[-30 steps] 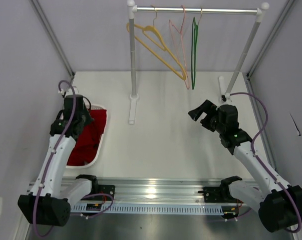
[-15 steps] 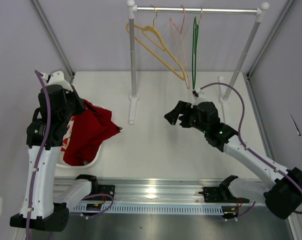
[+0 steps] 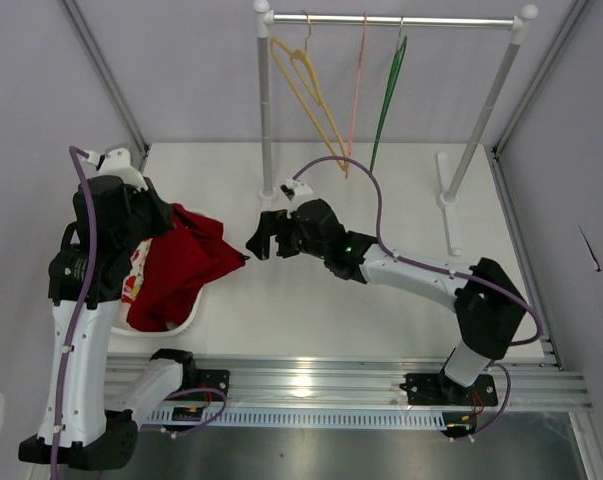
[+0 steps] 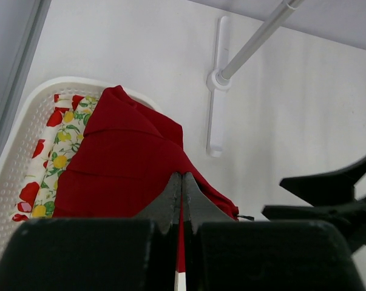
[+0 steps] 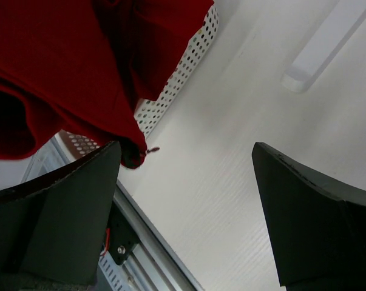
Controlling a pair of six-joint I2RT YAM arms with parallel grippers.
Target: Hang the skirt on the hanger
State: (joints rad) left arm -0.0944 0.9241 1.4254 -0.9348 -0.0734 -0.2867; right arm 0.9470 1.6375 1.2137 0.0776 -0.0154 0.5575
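The plain bright red soft cloth skirt (image 3: 186,265) is pinched between the clenched fingers of the left gripper (image 4: 181,180). It is held hanging over the rim of the white perforated plastic basket (image 4: 25,121), in which a yellow-and-red floral cloth (image 4: 61,145) is seen. The skirt's lowest right corner lies just beside one finger of the right gripper (image 3: 262,238), whose jaws are spread wide with nothing clasped. The thin pale pink wire hanger (image 3: 358,80) is hung on the metal rail (image 3: 431,20), well apart.

My top camera looks down from behind me across the table (image 3: 331,320). Both wrist cameras look out at close range; all 3 views share the skirt (image 3: 186,265).
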